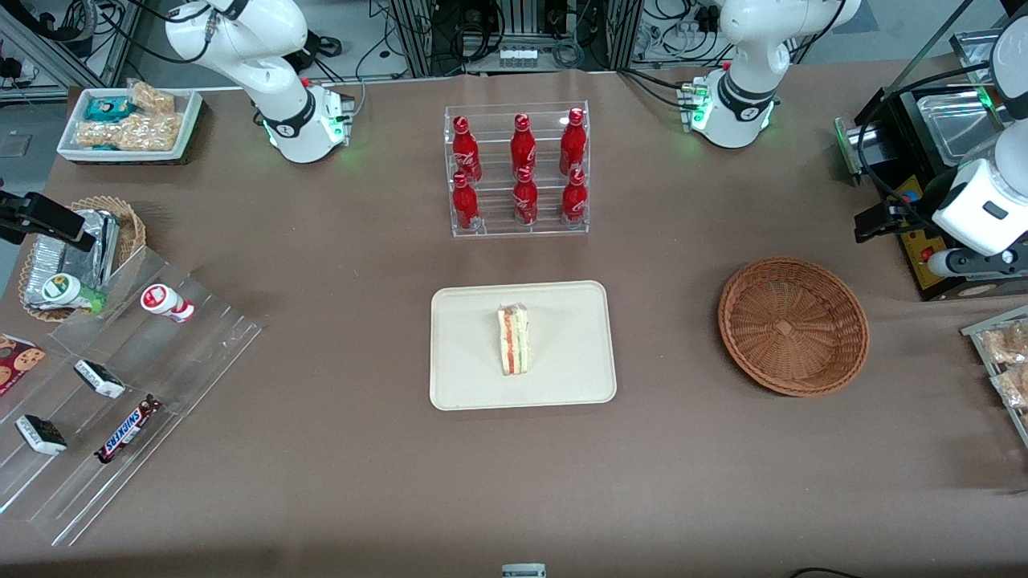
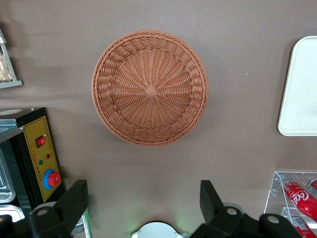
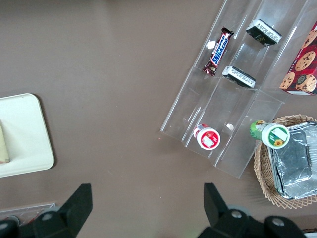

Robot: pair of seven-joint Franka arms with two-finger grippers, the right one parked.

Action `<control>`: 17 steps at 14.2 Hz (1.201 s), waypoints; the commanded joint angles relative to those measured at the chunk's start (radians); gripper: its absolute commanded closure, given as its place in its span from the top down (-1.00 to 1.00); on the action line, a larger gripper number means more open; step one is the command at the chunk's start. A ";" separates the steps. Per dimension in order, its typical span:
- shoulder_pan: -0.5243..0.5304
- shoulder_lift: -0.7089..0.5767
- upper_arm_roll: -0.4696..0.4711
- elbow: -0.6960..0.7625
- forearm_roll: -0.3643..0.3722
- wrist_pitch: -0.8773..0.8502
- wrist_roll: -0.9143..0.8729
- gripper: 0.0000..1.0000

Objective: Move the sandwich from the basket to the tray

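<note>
Gripper (image 2: 143, 198) w/ fingers (image 2: 74, 198) spread wide, holding nothing, hangs well above the basket (image 2: 149, 88), which has nothing in it. Sandwich (image 1: 513, 339) stands on its edge approx. mid-tray (image 1: 462, 377), filling stripes facing up; tray sits nearer the front camera than the bottle rack (image 1: 518, 168), basket (image 1: 793, 325) well apart toward working arm's end of table.

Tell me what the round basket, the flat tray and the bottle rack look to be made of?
The basket looks like woven wicker, reddish-brown, matte, its strands radiating from the centre. The tray seems smooth cream plastic with a low moulded rim. The rack appears to be clear acrylic; the bottles show through it. The open gripper hangs above the basket.
</note>
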 commanded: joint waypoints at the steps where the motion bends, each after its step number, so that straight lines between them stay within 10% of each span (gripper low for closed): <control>1: 0.011 -0.021 -0.004 -0.018 -0.017 0.009 0.021 1.00; 17: -0.163 -0.001 0.107 0.006 -0.013 0.015 0.082 1.00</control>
